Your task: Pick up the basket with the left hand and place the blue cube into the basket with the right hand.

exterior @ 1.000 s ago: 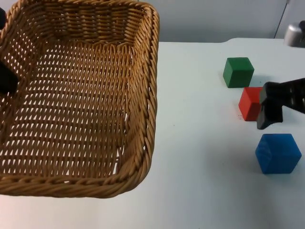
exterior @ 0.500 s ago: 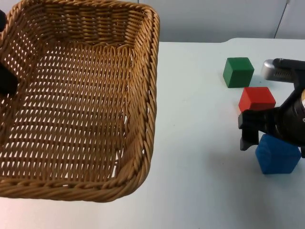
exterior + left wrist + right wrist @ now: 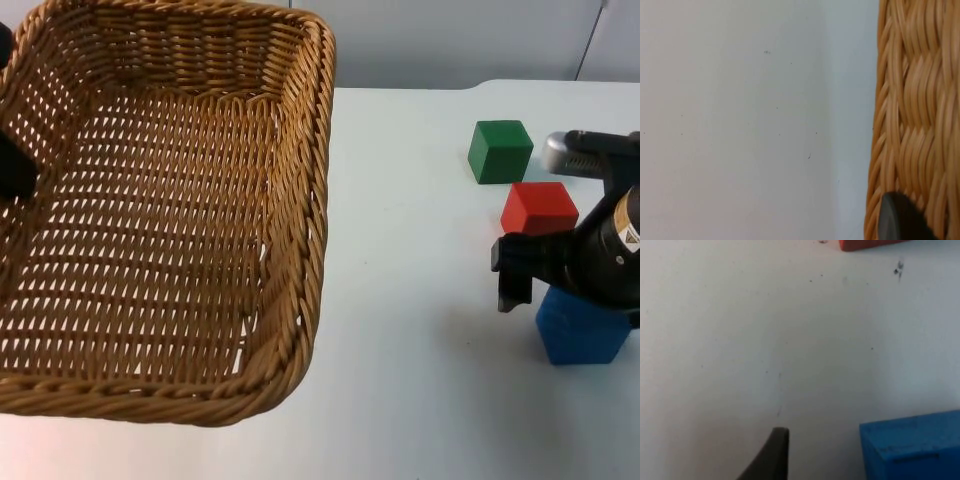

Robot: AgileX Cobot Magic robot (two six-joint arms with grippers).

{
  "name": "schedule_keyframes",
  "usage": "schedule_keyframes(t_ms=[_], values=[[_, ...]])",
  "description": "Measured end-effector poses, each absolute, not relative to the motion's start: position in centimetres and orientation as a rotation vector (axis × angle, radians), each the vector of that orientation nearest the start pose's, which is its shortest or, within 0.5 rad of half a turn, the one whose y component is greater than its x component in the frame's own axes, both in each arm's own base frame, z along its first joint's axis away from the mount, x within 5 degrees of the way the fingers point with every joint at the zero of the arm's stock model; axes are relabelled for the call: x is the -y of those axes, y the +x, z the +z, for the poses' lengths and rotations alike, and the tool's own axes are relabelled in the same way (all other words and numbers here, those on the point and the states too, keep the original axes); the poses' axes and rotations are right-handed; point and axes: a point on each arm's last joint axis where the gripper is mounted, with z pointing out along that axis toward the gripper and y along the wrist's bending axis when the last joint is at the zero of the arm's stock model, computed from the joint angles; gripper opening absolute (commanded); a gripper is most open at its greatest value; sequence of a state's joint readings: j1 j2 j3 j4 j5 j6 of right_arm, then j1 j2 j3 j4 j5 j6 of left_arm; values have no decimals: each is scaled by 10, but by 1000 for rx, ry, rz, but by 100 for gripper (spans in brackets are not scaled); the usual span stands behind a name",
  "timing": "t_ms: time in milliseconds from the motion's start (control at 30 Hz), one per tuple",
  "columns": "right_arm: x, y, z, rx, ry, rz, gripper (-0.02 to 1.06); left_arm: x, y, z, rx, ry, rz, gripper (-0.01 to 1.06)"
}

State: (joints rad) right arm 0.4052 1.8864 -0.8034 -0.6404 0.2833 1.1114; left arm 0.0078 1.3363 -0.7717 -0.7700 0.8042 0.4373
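We hold the basket (image 3: 165,215) clamped in our left end effector (image 3: 15,165) at nine o'clock as a raised target, while our right end effector (image 3: 545,290), fingers spread, straddles the blue cube (image 3: 580,335) at four o'clock on the bench (image 3: 410,250), ready to grasp

Nothing legible is showing in any view. A small pale sticker with a dark triangular mark is sitting on the right arm (image 3: 610,255), at about 3 o'clock in the top view, just above the blue cube (image 3: 583,330); its content is too small to make out, and no characters are reading on it. The basket (image 3: 160,210), the red cube (image 3: 538,208), the green cube (image 3: 500,150) and the tabletop (image 3: 410,300) are carrying no print, label, brand or number.
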Motion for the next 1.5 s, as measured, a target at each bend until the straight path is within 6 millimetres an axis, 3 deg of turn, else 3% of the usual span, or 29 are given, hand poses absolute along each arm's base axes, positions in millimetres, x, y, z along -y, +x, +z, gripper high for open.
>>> schedule_keyframes(t_ms=[167, 300, 333, 467, 500, 567, 600, 867, 933, 1067, 1100, 1267, 1300, 1400, 1433, 1500], values=[[-108, 290, 93, -2762, 173, -2, 86, 44, 239, 240, -2639, -51, -751, 0], [-108, 290, 93, -2758, 204, 6, 59, 44, 239, 240, -2639, -51, -751, 0], [-108, 290, 93, -2758, 211, 7, 59, 44, 239, 240, -2639, -51, -751, 0], [-108, 291, 93, -2756, 214, 6, 25, 44, 239, 240, -2639, -51, -751, 0], [-108, 291, 93, -2755, 217, 7, 25, 44, 239, 240, -2639, -51, -751, 0], [-108, 291, 93, -2755, 207, 1, 3, 44, 239, 240, -2640, -50, -752, 0], [-108, 291, 93, -2755, 206, 1, 0, 44, 239, 240, -2641, -50, -754, 0], [-108, 291, 100, -2735, 202, 9, 0, 44, 239, 240, -2641, -50, -754, 0], [-110, 291, 111, -2708, 181, 26, 0, 44, 239, 240, -2641, -50, -754, 0], [-121, 284, 154, -2596, 78, 87, 0, 44, 239, 240, -2641, -50, -754, 0], [-121, 284, 154, -2596, 78, 87, 0, 44, 239, 240, -2641, -50, -754, 0], [-138, 271, 223, -2452, -75, 57, 0, 44, 239, 240, -2641, -50, -754, 0], [-138, 271, 223, -2452, -75, 57, 0, 44, 239, 240, -2641, -50, -754, 0], [-154, 261, 268, -2352, -171, 66, 0, 44, 239, 240, -2641, -50, -754, 0], [-154, 261, 268, -2352, -171, 66, 0, 44, 239, 240, -2641, -50, -754, 0], [-171, 253, 301, -2276, -262, 87, 0, 44, 239, 240, -2641, -50, -754, 0]])
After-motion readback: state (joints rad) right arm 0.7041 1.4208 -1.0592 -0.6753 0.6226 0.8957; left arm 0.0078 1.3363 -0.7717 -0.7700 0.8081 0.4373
